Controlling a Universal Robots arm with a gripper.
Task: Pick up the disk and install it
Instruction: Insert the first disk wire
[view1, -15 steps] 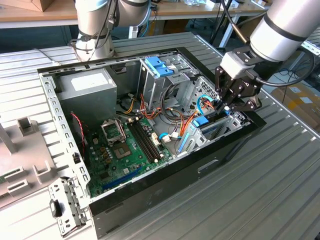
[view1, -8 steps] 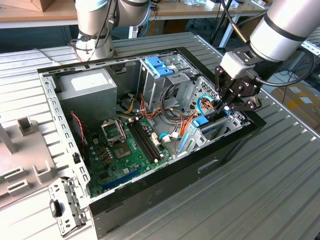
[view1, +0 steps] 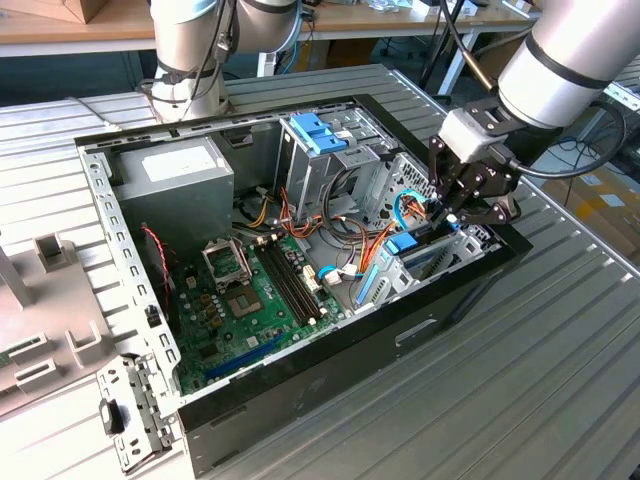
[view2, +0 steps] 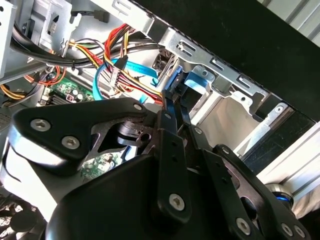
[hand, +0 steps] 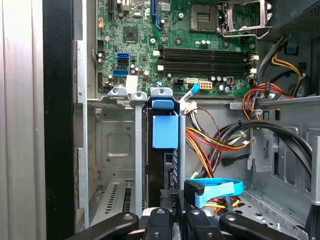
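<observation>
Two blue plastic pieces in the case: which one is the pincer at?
The blue piece in the drive cage at the case's front edge, right beside the pincer; the other blue bracket sits atop the taller bay, farther back.

There is one open computer case (view1: 300, 345) on the metal table (view1: 500, 400). Two robot arms stand by it: one arm (view1: 570, 50) reaches into the case, and one more arm (view1: 195, 50) stands behind it. The reaching arm has one black gripper (view1: 462, 200). Inside the case sits one green board (view1: 250, 300) and one grey power box (view1: 175, 175). I count two blue drive holders: one up high (view1: 318, 132) and one lower down (view1: 402, 245). One loose metal plate (view1: 125, 415) lies on the table beside the case.
</observation>
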